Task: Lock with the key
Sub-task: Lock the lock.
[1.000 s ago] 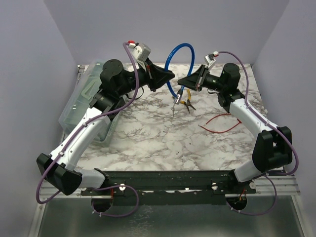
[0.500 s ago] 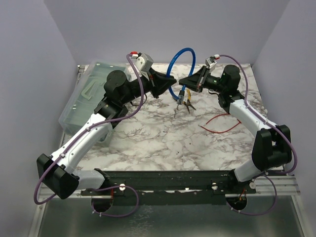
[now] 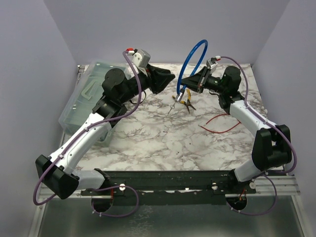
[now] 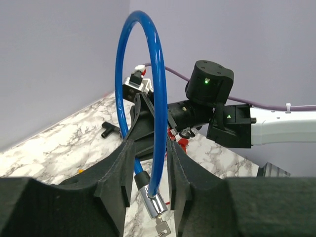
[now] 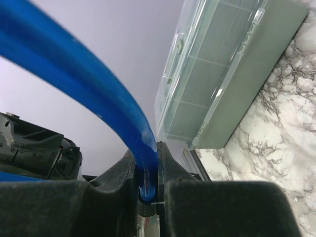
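**A:** Since the overhead view leaves the lock's lower end too small to read, which view shows it?

**B:** The left wrist view. There the blue cable lock (image 4: 159, 98) stands as an upright loop, its silver lock barrel (image 4: 154, 205) at the bottom and the key (image 4: 162, 228) just beneath.

**A:** What does the right wrist view add?

**B:** The clear plastic box (image 5: 222, 69) at the edge of the marble table (image 3: 163, 140), and the right gripper (image 5: 147, 173) pinched tight on the cable, holding the loop up.

**A:** And the left gripper (image 4: 148, 163)?

**B:** Its jaws stand partly apart, short of the cable, and they do not clamp it.

**A:** What shows only from overhead?

**B:** The pliers (image 3: 185, 102) lie on the table under the loop. A red wire (image 3: 219, 123) lies to their right.
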Available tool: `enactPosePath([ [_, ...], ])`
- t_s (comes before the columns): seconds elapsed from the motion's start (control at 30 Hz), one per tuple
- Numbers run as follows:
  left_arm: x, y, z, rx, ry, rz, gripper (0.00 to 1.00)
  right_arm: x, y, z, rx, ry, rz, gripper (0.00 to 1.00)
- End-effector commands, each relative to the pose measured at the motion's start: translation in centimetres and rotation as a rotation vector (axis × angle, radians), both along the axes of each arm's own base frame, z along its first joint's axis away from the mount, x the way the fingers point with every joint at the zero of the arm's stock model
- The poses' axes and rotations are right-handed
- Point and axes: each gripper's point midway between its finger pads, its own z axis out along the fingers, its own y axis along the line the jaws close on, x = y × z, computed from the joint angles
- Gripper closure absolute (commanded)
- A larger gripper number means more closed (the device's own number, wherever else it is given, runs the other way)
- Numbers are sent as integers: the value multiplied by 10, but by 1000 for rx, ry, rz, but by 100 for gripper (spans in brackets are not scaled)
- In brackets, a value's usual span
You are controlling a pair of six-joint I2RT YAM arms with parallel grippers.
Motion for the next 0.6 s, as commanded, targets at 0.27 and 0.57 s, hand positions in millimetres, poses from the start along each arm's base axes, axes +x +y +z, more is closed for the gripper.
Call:
enactPosePath([
  [0.27,-33,18,-4,77,6,-35,42,8,-6,15,12,-62,-26,99],
  [0.57,-38,21,-84,201,148,-45,42,22,-12,20,-8,-74,-83,99],
])
